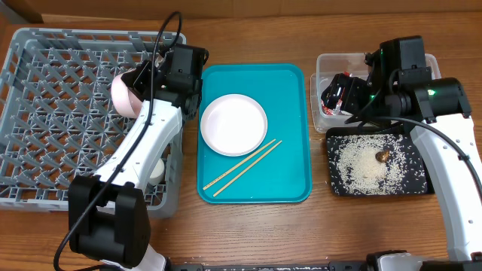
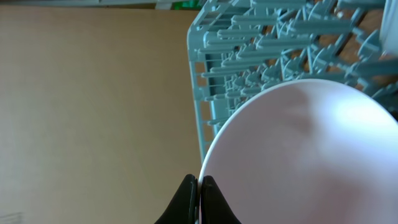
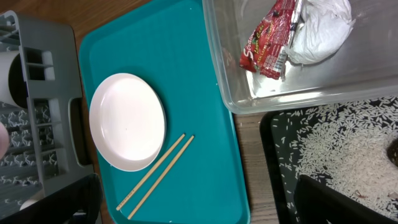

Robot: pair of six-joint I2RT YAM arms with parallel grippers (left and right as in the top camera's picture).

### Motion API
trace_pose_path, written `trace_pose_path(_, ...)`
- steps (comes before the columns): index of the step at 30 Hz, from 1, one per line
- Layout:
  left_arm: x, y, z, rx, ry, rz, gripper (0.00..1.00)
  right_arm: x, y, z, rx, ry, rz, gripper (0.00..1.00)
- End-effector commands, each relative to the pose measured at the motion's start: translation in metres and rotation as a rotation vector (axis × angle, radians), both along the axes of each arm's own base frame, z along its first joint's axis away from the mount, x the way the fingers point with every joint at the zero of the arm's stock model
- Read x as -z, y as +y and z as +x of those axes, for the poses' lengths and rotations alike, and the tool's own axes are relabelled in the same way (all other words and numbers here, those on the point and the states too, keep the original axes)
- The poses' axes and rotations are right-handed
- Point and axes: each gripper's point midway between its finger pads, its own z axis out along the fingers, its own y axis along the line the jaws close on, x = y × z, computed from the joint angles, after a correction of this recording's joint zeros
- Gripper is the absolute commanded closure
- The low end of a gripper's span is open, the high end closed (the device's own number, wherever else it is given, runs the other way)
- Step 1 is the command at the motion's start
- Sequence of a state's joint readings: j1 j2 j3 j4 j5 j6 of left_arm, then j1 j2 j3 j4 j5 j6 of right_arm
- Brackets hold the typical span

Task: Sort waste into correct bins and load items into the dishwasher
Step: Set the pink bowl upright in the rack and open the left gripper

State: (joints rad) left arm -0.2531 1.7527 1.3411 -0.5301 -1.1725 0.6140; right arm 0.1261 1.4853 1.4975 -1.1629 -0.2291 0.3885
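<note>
loading step. your left gripper (image 2: 199,198) is clamped on the bowl (image 2: 305,155) by its rim, above the dish rack (image 1: 68,113), upper left. right gripper (image 1: 345,93) hangs wide open, empty, over the clear tub (image 1: 320,71), upper right. next: seat bowl between pegs.

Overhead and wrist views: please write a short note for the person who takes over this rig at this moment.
Left gripper: shut on the rim of a pale pink bowl, held over the grey rack.
Right gripper: open, holding nothing, above the clear tub.
Done: red wrapper and tissue are in the tub; rice and dark bit are in the black tray.
Left: set the bowl in the rack, then load the plate and chopsticks, both on the teal tray.
</note>
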Motion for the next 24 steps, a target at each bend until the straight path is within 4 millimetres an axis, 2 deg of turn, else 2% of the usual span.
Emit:
trace_pose_path(1,-0.010,0.003,-0.003,-0.008,0.063,0.095,0.96,-0.002,0.000,0.001,-0.002,-0.010,-0.004,0.00)
trace_pose_path(9,-0.008,0.002,-0.002,-0.011,0.041,0.078,0.96,-0.002,0.000,0.001,-0.002,-0.010,-0.004,0.00)
trace_pose_path(14,0.009,-0.006,-0.003,0.029,0.074,0.012,0.96,-0.002,0.000,0.001,-0.002,-0.010,-0.004,0.00)
trace_pose_path(24,0.026,0.000,0.000,0.017,0.102,-0.007,0.96,-0.002,0.000,0.001,-0.001,-0.010,-0.004,0.00)
